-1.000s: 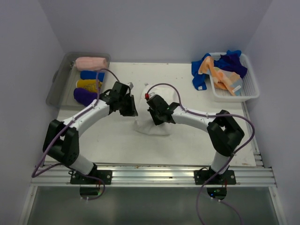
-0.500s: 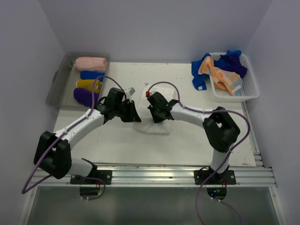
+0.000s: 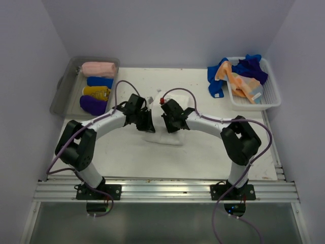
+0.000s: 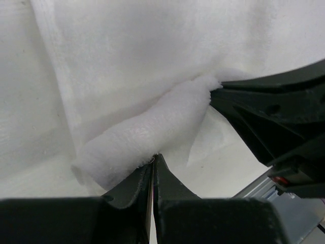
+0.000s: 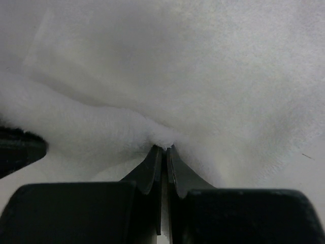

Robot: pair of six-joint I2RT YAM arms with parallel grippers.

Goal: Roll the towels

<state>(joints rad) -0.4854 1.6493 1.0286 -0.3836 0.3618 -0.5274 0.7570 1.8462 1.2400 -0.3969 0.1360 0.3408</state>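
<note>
My left end effector (image 4: 152,157) is pinched shut on the near lip of the white towel (image 4: 152,122), which shows in the lower middle of the left wrist view as a short, fat curl. In the right wrist view my right end effector (image 5: 163,148) is likewise clamped on a raised fold of the same cloth, low in the middle of the frame.

From above, both sit side by side at the centre of the counter (image 3: 117,152), touching the towel on its nearer half. I judge the roll has only just begun: one turn is formed and most of the cloth lies flat.

The next move calls for both ends travelling evenly over the flat part, or the roll will skew into a cone.

Further off, the grey tray (image 3: 58,96) at upper left holds four rolled towels (image 3: 99,68). The white basket (image 3: 254,105) at upper right holds loose towels (image 3: 244,71) waiting.
</note>
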